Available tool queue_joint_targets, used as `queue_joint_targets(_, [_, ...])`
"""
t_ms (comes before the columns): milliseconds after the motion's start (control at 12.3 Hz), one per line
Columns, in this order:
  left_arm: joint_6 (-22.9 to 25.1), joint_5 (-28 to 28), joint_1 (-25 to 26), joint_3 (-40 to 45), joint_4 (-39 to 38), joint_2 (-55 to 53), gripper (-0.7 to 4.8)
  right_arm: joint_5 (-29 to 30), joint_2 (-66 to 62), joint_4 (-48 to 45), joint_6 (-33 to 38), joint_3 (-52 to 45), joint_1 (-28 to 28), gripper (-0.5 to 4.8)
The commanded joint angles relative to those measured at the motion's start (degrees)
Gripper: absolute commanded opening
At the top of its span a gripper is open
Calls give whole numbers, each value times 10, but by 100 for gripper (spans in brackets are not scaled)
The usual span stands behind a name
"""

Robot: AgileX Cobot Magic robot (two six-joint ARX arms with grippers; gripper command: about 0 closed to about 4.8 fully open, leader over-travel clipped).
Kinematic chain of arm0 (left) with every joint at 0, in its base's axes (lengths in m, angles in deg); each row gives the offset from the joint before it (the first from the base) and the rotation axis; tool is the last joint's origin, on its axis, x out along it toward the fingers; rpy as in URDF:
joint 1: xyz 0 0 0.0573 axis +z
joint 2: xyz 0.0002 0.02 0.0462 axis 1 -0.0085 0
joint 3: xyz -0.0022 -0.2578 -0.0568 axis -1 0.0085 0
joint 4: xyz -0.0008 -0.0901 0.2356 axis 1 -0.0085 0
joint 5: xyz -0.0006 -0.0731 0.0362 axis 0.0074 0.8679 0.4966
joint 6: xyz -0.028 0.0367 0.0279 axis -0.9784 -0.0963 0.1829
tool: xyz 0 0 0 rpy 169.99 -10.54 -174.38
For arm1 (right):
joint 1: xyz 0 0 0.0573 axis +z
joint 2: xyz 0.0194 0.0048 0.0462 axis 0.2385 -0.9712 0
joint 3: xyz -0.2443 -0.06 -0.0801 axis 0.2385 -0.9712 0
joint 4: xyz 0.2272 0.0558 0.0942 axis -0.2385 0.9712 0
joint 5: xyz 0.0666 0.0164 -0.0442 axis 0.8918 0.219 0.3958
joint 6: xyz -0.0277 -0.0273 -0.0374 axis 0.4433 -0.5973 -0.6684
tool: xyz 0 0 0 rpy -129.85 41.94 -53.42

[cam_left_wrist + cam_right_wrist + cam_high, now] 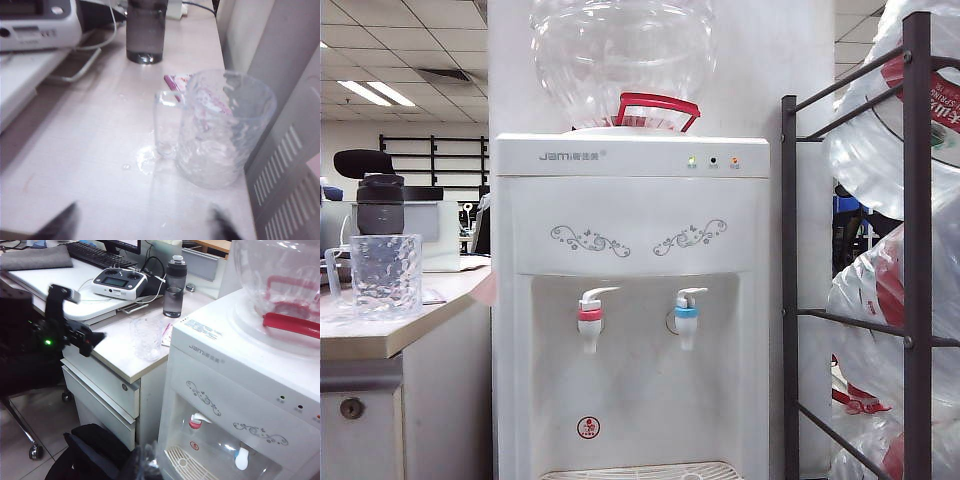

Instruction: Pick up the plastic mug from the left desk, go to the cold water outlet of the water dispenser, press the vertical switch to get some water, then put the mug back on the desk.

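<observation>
The plastic mug (385, 275) (220, 130) (147, 337), clear and dimpled, stands upright and looks empty on the left desk (380, 335) (90, 150) near the edge beside the water dispenser (630, 230). My left gripper (142, 230) is open wide just short of the mug, with nothing between its dark fingertips (57, 227). The right wrist view shows the left arm (65, 330) higher than the desk top. The cold water outlet (686, 312) (241, 458) has a blue band, and its switch (692, 294) lies nearly level. My right gripper (150, 462), blurred and narrow, is held high before the dispenser.
A dark-lidded clear bottle (380, 205) (145, 30) stands behind the mug. The red-banded tap (590, 315) is left of the blue one. A metal rack of water jugs (910, 250) stands right of the dispenser. A dark bag (95, 450) lies on the floor. A controller (120, 282) rests on the desk.
</observation>
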Motion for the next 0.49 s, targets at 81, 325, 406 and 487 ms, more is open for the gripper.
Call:
queue_joint_targets(81, [2, 0, 0, -13, 90, -82, 371, -1, 1, -10, -2, 5, 1, -5])
queue_joint_targets(325, [2, 8, 14, -59, 96, -133, 371, -1, 1, -9, -2, 5, 1, -6])
queue_joint_targets(406, [0, 9, 30, -83, 96, -151, 289, -1, 1, -7, -2, 5, 1, -5])
queue_joint_targets(487, [3, 25, 44, -104, 96, -165, 275, -1, 0, -2, -2, 5, 1, -5])
